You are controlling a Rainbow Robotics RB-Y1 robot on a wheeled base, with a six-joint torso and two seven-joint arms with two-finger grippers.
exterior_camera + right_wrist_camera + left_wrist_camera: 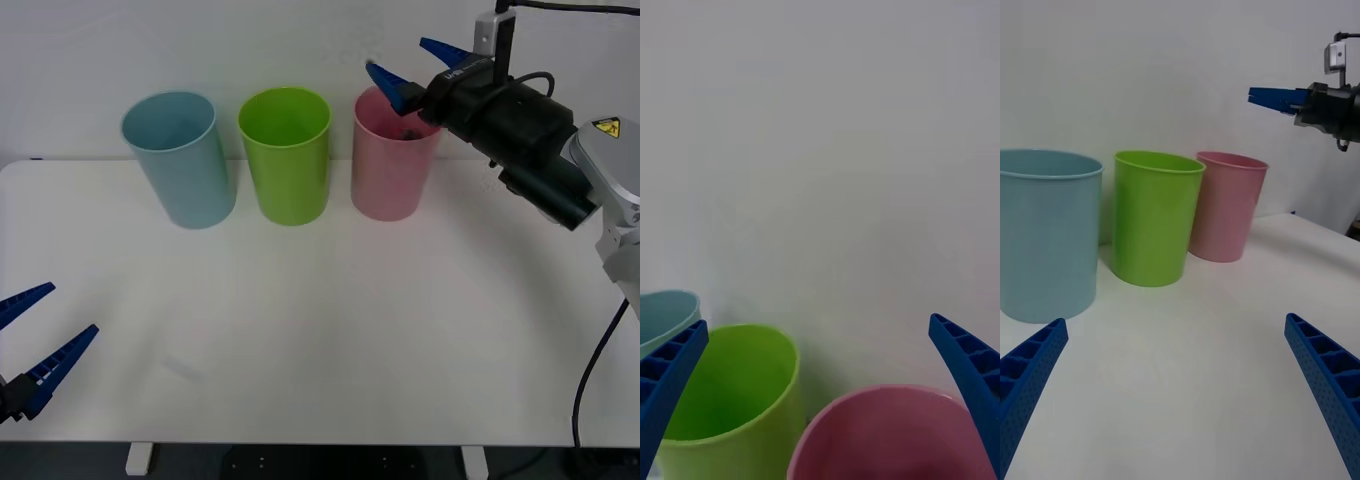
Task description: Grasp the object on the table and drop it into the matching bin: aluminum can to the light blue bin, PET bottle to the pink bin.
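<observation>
Three bins stand on the worktop. Inside the pink bin lies something dark, probably the PET bottle: drop apparently done. Right gripper hovers above, fingers apart; left gripper idles low, fingers apart.

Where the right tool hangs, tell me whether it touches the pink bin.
Apart. The left wrist view shows the open right tool above the pink bin, wall between them.
</observation>
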